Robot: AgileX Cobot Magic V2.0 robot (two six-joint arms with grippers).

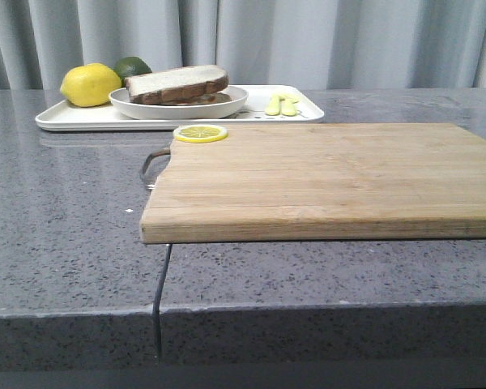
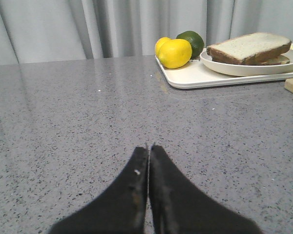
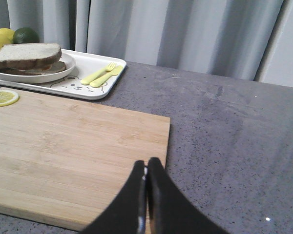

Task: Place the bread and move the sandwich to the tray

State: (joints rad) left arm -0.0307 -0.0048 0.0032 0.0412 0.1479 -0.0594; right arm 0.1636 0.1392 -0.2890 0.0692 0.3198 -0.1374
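Closest to me, the left gripper [image 2: 149, 146] has its fingers pressed together with nothing between them, hanging low over bare grey countertop [image 2: 78, 122]. My right gripper [image 3: 146, 163] is likewise closed and empty, its tips over the near right corner of the wooden cutting board [image 3: 73, 146]. On my front camera the board [image 1: 324, 178] takes up the middle of the counter, and a lemon slice [image 1: 200, 133] lies on its far left corner. Just behind the board sits the white tray [image 1: 73, 117]. On it I see the round white plate [image 1: 227, 101] carrying the sandwich [image 1: 178, 85], thick bread on top. A yellow fork and spoon [image 1: 280, 104] lie on the tray right of the plate; a lemon [image 1: 90, 84] and a lime [image 1: 132, 67] sit to its left.
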